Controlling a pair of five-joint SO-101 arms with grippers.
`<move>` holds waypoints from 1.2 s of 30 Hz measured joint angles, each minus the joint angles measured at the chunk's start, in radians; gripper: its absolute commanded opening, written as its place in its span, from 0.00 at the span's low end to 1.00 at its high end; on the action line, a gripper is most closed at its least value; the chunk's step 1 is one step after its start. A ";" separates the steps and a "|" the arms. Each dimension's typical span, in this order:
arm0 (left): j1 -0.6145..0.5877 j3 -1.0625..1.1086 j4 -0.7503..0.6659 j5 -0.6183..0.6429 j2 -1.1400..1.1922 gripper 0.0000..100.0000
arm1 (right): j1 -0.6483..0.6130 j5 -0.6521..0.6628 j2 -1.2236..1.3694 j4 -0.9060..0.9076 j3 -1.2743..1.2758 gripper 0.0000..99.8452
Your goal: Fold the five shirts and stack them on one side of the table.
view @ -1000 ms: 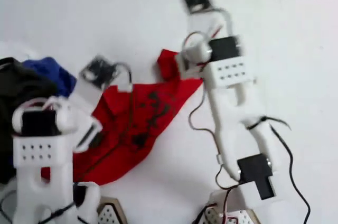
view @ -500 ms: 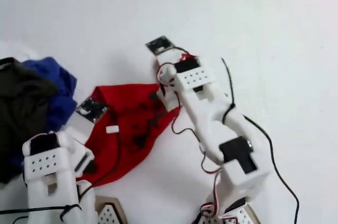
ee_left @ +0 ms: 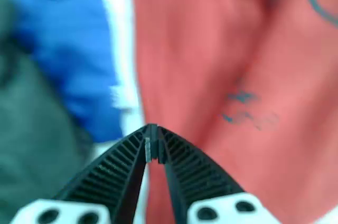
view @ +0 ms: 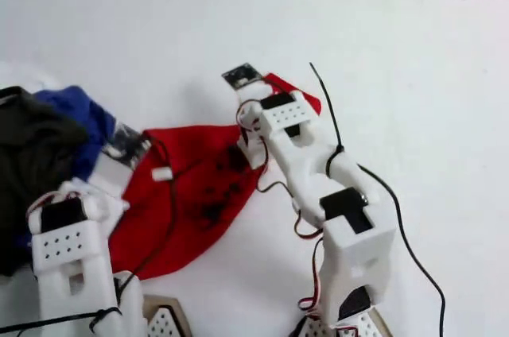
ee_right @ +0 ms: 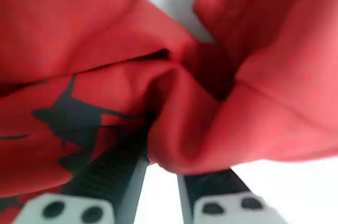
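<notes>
Your red shirt (view: 195,194) lies crumpled on the table (view: 413,67), just left of its middle, with the far right corner bunched up. Your right gripper (ee_right: 161,160) has a fold of that corner pinched between its fingers. Your left gripper (ee_left: 152,145) sits over the shirt's left edge, tips closed together on nothing. Further left, a blue shirt (view: 83,118) and a black shirt (view: 32,162) lie heaped together.

The red shirt (view: 191,154) bears black print, beside a blue shirt (view: 79,110), a dark shirt (view: 32,154), white table (view: 413,59).
</notes>
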 measured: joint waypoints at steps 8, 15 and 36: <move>0.074 -0.216 -0.060 0.221 0.000 0.08 | 0.215 0.000 0.003 -0.011 -0.296 0.02; 0.133 -0.239 -0.060 0.244 0.000 0.24 | 0.348 0.000 0.005 -0.011 -0.463 0.09; 0.445 0.176 -0.264 0.244 0.089 0.24 | 0.485 0.000 -0.118 0.385 -0.483 0.31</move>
